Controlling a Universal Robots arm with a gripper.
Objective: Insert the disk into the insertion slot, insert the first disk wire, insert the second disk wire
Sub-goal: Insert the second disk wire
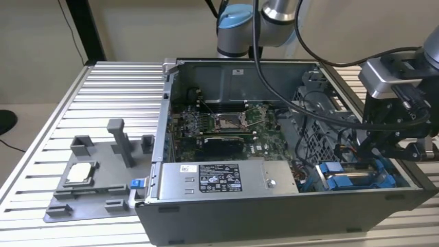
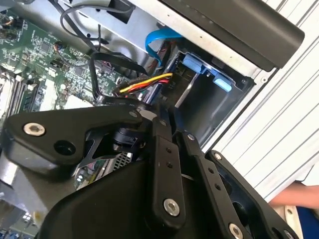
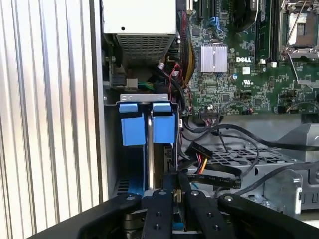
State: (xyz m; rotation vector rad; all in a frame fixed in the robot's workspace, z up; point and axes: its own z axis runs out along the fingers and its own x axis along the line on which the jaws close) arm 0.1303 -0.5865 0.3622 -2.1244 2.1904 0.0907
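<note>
Two blue-fronted carriers [image 3: 130, 127] [image 3: 163, 124] sit side by side in the insertion slot of the dark drive cage [image 1: 357, 177]. A silver edge [image 3: 149, 149] shows between them. I cannot tell which carrier holds the disk. My gripper [image 1: 376, 153] hangs over the cage at the exterior view's right. In both wrist views its fingers [image 3: 164, 209] stand pressed together, gripper [image 3: 177, 180] [image 2: 158, 107]. Their tips meet a black disk wire connector [image 3: 199, 150] with yellow and red leads [image 2: 147, 83]. A flat blue wire [image 2: 157, 42] curls above the cage.
The open computer case holds a green motherboard [image 1: 219, 123] and a grey power-supply box [image 1: 226, 177] beside the cage. Loose black cables [image 3: 234, 134] cross near the gripper. A grey fixture [image 1: 89, 180] lies on the ribbed table. A person's hand [image 2: 294, 196] shows beyond the case wall.
</note>
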